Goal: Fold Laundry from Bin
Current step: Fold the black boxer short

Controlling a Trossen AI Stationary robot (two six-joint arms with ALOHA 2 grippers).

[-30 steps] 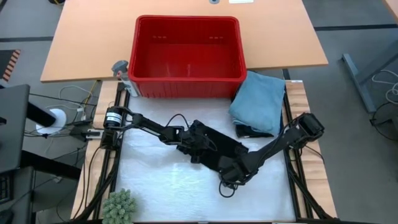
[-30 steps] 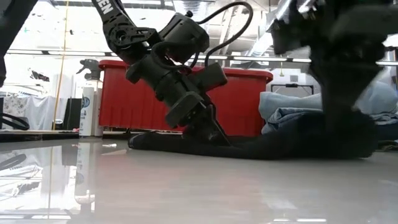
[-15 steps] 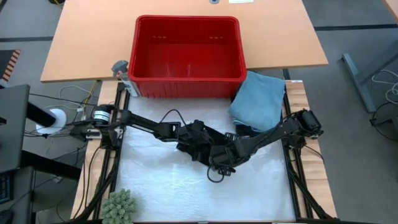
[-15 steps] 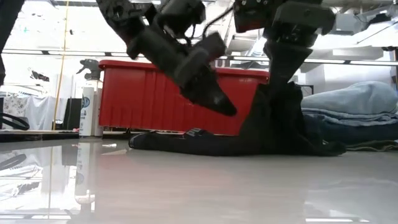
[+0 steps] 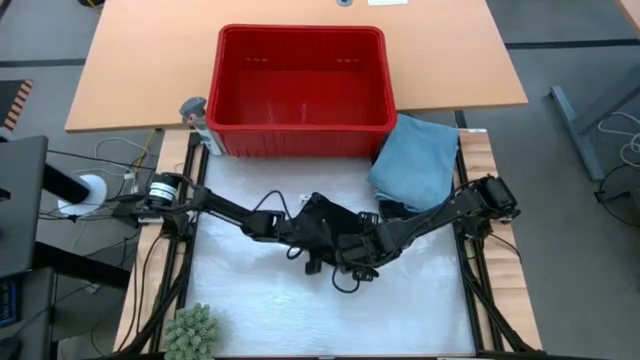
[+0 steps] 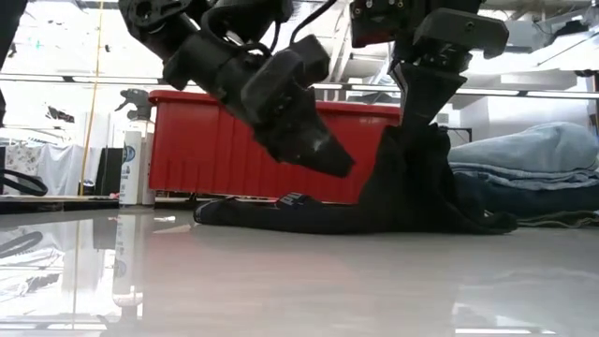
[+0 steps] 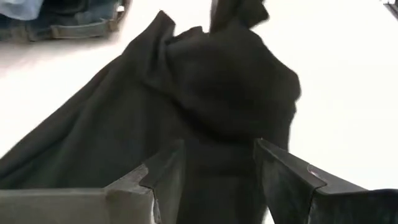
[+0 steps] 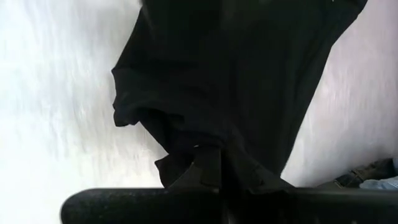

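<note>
while the right end effector (image 6: 426, 117) stands clamped on a pinch of the black garment (image 5: 335, 232), lifting one edge off the white tabletop (image 5: 260, 300), the left end effector (image 6: 314, 150) hangs just above the low part of the same cloth, fingers (image 7: 163, 171) apart and holding nothing.

- garment lies mid-tabletop, near side of the empty red bin (image 5: 300, 80). long axis runs left-right in the low view: flat tail to the left, raised peak under the right end effector.
- key relation: from the left end effector the cloth is directly ahead and below; in the left wrist view the dark fold sits between and beyond the two fingers. left arm is the nearer one to the free, still-flat end. judgement: next move is a short drop and close on that end, so both arms can spread or fold it.
- folded light blue garment (image 5: 415, 160) rests at the right, beside the bin, with denim showing under it in the low view.

changes from a second ago:
- right end effector was low on the cloth nearer the front; it has moved toward centre and pulled the cloth up.
- left end effector was down on the garment; it has lifted clear and eased slightly narrower.
- the garment, then spread long, is now bunched.
</note>
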